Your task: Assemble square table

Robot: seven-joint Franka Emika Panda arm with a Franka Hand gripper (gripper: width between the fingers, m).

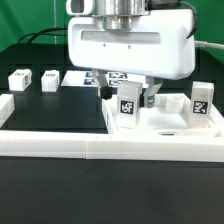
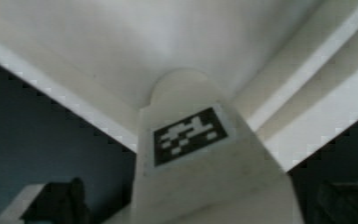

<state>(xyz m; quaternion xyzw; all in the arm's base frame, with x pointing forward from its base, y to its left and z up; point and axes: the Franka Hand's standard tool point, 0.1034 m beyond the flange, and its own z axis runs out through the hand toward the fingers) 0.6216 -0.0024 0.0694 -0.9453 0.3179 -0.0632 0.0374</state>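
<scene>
The square table's white slab (image 1: 165, 126) lies at the exterior view's right, inside the border bars. One white leg block (image 1: 127, 106) with a black-white tag stands upright on the slab's left part. My gripper (image 1: 128, 98) hangs right over it, open, one dark finger (image 1: 108, 92) on each side of the leg with a small gap. In the wrist view the same leg (image 2: 194, 140) rises between the fingers (image 2: 60, 200) without touching them. Three more leg blocks are in view: two (image 1: 18, 80) (image 1: 50, 76) loose at the back left, one (image 1: 202, 100) upright on the slab's right part.
White border bars (image 1: 110, 150) run along the front and the left side (image 1: 6, 108) of the black table. The marker board (image 1: 108, 77) lies at the back, partly hidden behind my gripper's white body (image 1: 130, 45).
</scene>
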